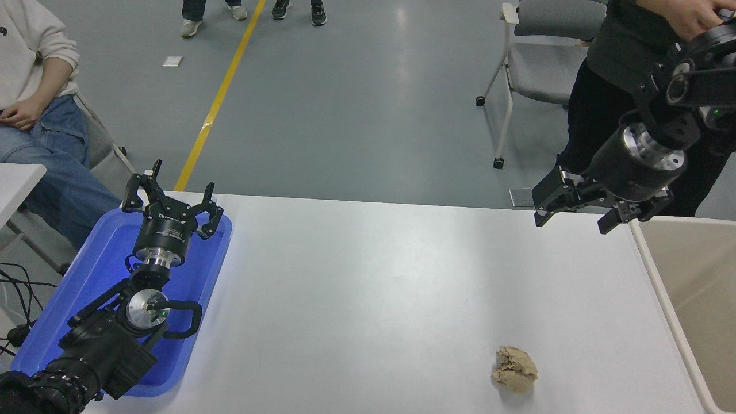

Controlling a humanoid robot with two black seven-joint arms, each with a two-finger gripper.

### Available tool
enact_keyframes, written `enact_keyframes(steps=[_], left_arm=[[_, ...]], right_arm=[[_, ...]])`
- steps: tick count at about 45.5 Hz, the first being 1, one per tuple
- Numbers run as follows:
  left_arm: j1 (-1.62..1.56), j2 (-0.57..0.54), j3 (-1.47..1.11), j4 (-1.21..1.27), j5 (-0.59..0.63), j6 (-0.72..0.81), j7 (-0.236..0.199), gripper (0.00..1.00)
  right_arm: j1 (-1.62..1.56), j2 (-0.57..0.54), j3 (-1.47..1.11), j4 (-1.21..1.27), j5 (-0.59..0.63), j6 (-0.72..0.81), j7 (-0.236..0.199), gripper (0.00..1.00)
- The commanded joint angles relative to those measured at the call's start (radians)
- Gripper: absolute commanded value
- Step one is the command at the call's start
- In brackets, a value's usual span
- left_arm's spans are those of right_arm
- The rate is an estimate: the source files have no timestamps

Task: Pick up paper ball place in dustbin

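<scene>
Paper ball (514, 369) lies on table, well apart from spread right hand (575, 215).

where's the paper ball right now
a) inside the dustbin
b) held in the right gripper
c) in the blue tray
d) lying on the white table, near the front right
d: the paper ball lies alone on the white table, well left of the dustbin rim, while the right gripper hangs open and empty up near the table's far edge.
</scene>
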Motion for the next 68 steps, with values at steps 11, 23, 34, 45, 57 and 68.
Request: enact_keyframes(steps=[11, 23, 34, 45, 57, 68], left_arm=[[0.0, 0.0, 0.0, 0.0, 0.001, 0.0, 0.0, 1.0], [0.0, 0.0, 0.0, 0.0, 0.001, 0.0, 0.0, 1.0], [0.0, 0.0, 0.0, 0.0, -0.001, 0.0, 0.0, 1.0], [0.0, 0.0, 0.0, 0.0, -0.001, 0.0, 0.0, 1.0], [0.0, 0.0, 0.0, 0.0, 0.001, 0.0, 0.0, 1.0], [0.0, 0.0, 0.0, 0.0, 0.001, 0.0, 0.0, 1.0]], right_arm=[[-0.014, -0.008, -0.019, 0.007, 0.008, 0.0, 0.001, 1.0], [-0.192, -0.034, 0.004, 0.015, -0.009, -0.11, 0.001, 1.0], [-0.356, -0.028, 0.108, 0.013, -0.011, -0.245, 0.002, 1.0], [-0.513, 0.026, 0.188, 0.012, -0.046, -0.4, 0.002, 1.0], [-0.611, 0.052, 0.187, 0.012, -0.052, -0.495, 0.002, 1.0], [-0.658, 0.055, 0.188, 0.012, -0.052, -0.535, 0.002, 1.0]])
